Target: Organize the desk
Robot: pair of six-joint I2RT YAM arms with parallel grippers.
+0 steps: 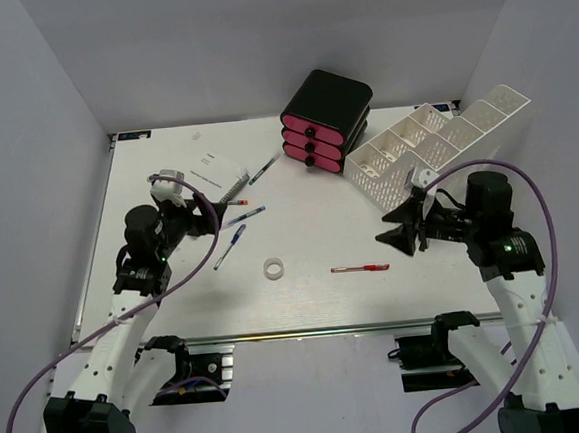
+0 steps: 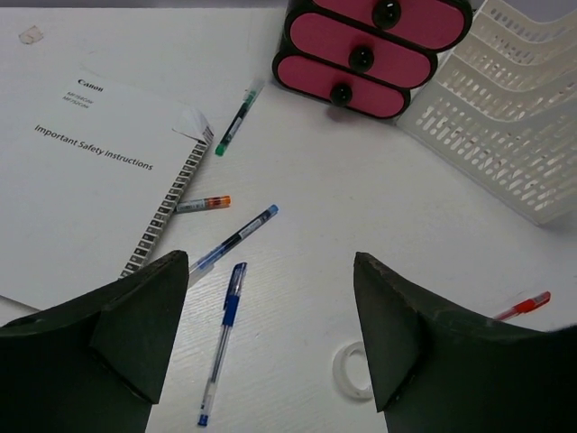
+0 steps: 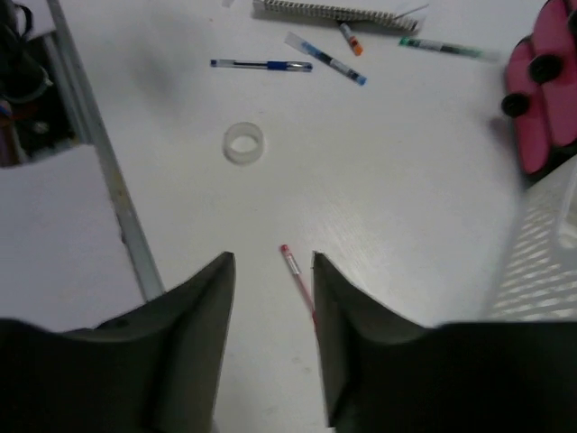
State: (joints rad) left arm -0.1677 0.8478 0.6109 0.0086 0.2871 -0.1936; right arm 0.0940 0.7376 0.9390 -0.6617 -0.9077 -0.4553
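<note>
There's the desk (image 1: pixel 316 300), flat matte white, silver rail (image 1: pixel 319 332) along its near edge. The left gripper (image 2: pixel 270 271) gapes wide and empty; the right gripper (image 3: pixel 270 259) is part-open, empty too.

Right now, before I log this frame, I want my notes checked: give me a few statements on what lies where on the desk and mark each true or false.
1. The red pen lies loose on the desk. True.
2. The roll of tape sits inside the white organiser. False: it lies on the open desk, apart from the tray.
3. The drawer unit shows three pink fronts. True.
4. The left gripper holds a pen. False: it is open and empty.
5. The right gripper is shut. False: it is open and holds nothing.
</note>
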